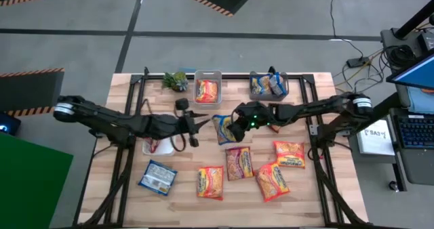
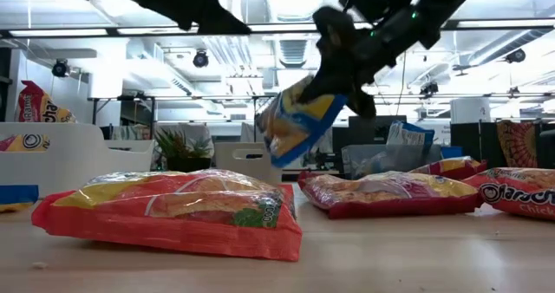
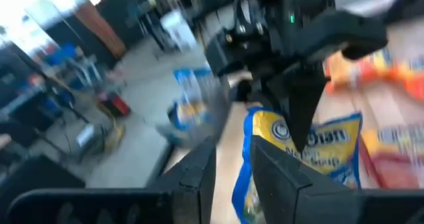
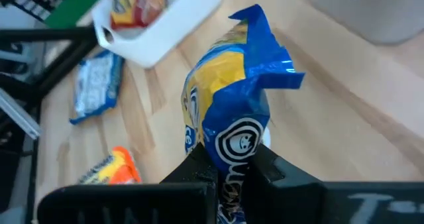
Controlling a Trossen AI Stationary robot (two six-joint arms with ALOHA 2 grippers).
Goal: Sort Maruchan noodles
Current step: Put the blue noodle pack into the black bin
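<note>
- High view first: right gripper (image 1: 239, 124) sits mid-table, pinching a blue-and-yellow packet (image 1: 224, 128) that hangs clear of the wooden table (image 1: 183, 202). Left gripper (image 1: 201, 120) points at it from just beside. Orange and red packets (image 1: 210, 182) lie flat toward the near edge, another blue packet (image 1: 158, 177) to the left. Two bins at the far edge: clear bin (image 1: 207, 75) with an orange packet, grey bin (image 1: 268, 85) with blue ones.
- Low view: packet dangles tilted from the pinch, so I'd judge it light. Crinkly glossy film, likely slippery; the brittle noodle block inside wants a gentle squeeze.
- Left wrist view: left gripper's fingers (image 3: 199, 171) stand apart, nothing between them, packet close ahead.
- Right wrist view: right gripper's fingers (image 4: 275, 171) are clamped on the packet's lower edge, its crimped seam flaring out at the far end. That flat sealed edge looks the best place to take hold.
</note>
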